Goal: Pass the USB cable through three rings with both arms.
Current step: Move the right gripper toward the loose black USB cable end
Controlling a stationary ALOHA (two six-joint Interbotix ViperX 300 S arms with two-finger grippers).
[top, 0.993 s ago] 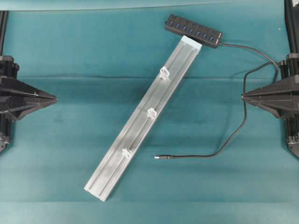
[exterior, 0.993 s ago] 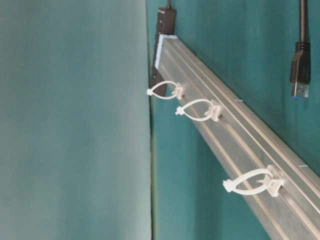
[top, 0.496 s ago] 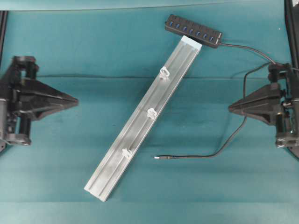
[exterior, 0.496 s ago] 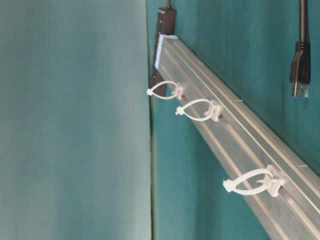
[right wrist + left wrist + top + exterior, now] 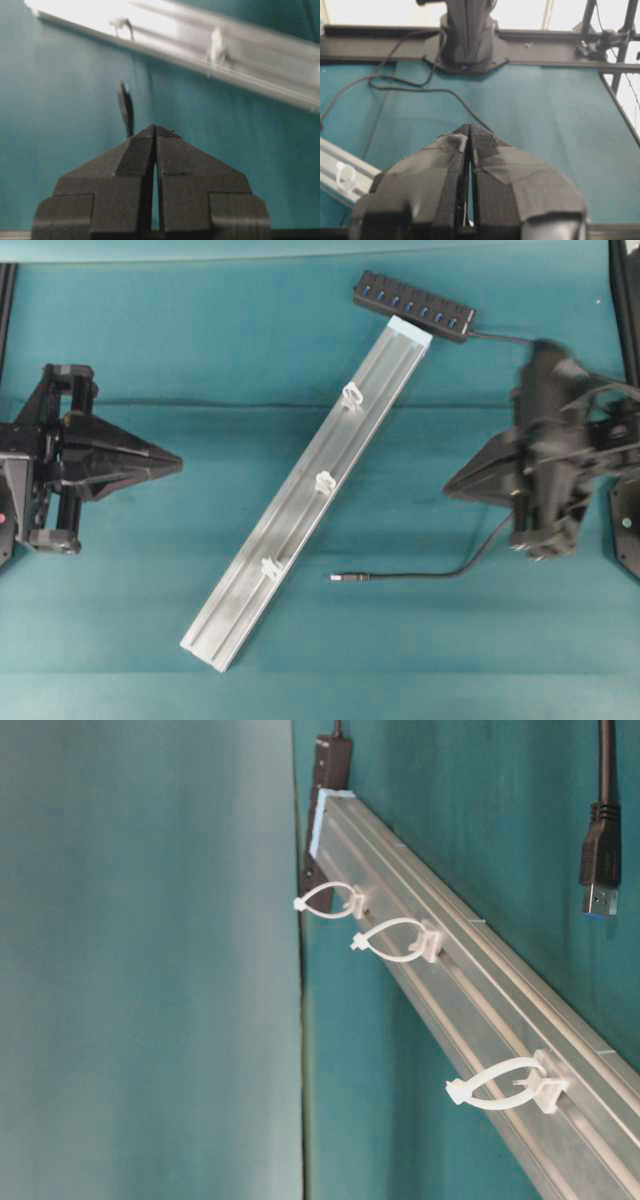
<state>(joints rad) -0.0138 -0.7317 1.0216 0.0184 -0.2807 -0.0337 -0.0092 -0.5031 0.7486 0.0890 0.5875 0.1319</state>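
Nothing threaded yet: cable (image 5: 440, 574) loose at lower right of the overhead frame, plug beside the rail (image 5: 310, 500), all three rings (image 5: 324, 481) empty, left gripper (image 5: 178, 459) and right gripper (image 5: 449, 487) pressed together, holding nothing

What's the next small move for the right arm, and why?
Probably open the right end effector and lower it toward the USB cable's plug. Its jaws are shut and empty, and the plug lies loose on the cloth beside the rail, with none of the three rings threaded yet.
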